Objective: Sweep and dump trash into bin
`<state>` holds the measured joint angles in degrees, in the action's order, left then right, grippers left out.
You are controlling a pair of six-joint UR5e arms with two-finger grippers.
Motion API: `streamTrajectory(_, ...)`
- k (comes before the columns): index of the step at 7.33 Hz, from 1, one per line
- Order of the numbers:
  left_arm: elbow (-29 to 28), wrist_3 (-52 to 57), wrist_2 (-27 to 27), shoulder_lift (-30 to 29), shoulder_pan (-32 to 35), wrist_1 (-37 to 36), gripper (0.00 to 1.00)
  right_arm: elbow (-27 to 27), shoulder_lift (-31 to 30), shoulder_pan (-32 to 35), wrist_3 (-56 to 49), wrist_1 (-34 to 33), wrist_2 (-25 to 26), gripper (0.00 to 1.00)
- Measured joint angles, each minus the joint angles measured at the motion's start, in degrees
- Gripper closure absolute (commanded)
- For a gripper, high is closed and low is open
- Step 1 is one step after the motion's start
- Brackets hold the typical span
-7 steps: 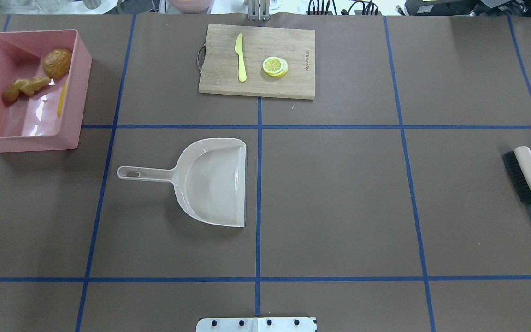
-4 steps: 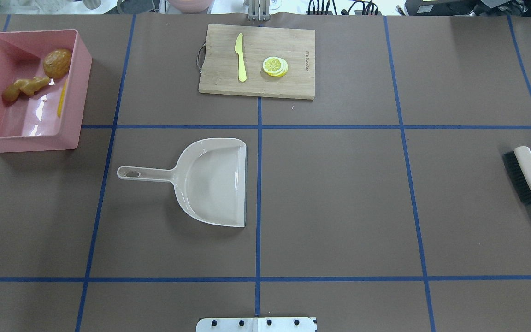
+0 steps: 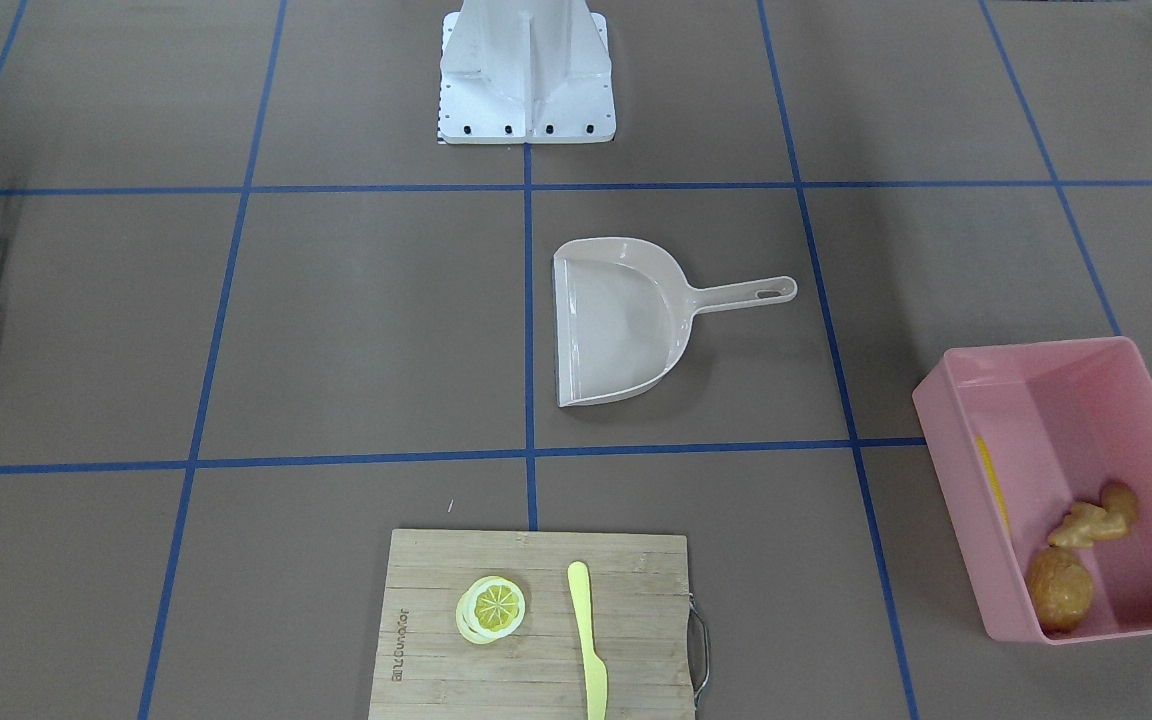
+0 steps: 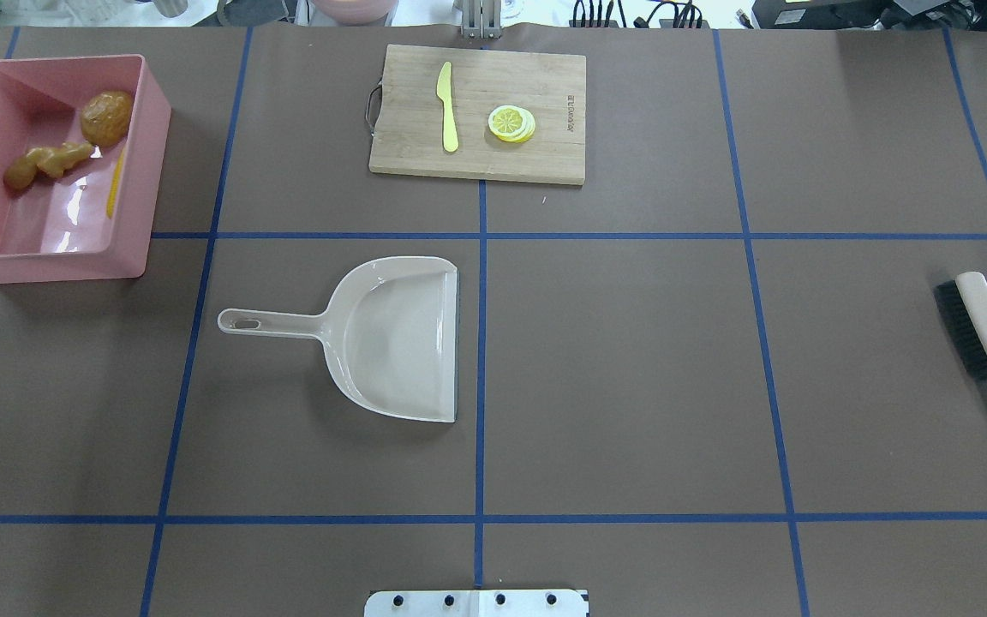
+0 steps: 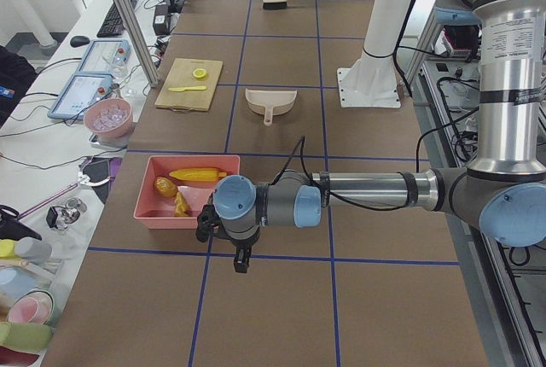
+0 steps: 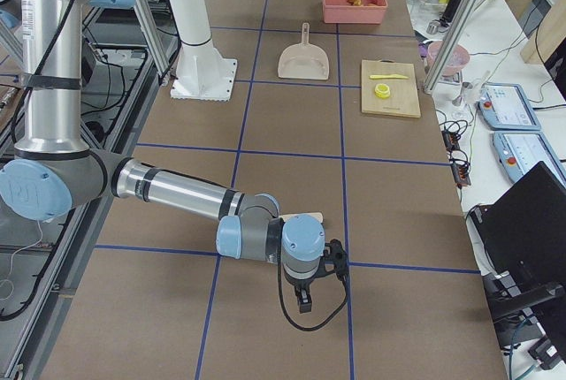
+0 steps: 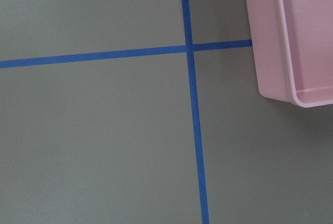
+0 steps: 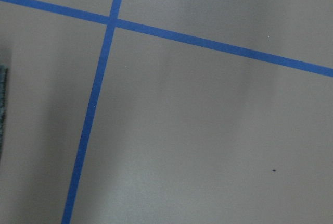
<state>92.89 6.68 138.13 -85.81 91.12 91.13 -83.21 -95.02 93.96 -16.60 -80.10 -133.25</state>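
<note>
Open table (image 4: pixel 631 368) between dustpan (image 4: pixel 399 343) left of centre and brush (image 4: pixel 986 326) at right edge, cutting board (image 4: pixel 536 86) far centre, tall-walled bin (image 4: pixel 48 266) far left.

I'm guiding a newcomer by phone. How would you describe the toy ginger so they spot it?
Find the pink bin at the overhead view's upper left. Inside lies the ginger root: knobbly, tan and branching, unlike the round potato beside it and the yellow corn cob against the wall.
</note>
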Motion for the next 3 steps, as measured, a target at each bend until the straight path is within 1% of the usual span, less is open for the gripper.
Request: streamTrajectory(3,-0.1,-0.1,-0.1,-0.3,-0.1,-0.1,0.02,-1.3,1.0,0.0,4.1,-0.1,-1.0,0.0)
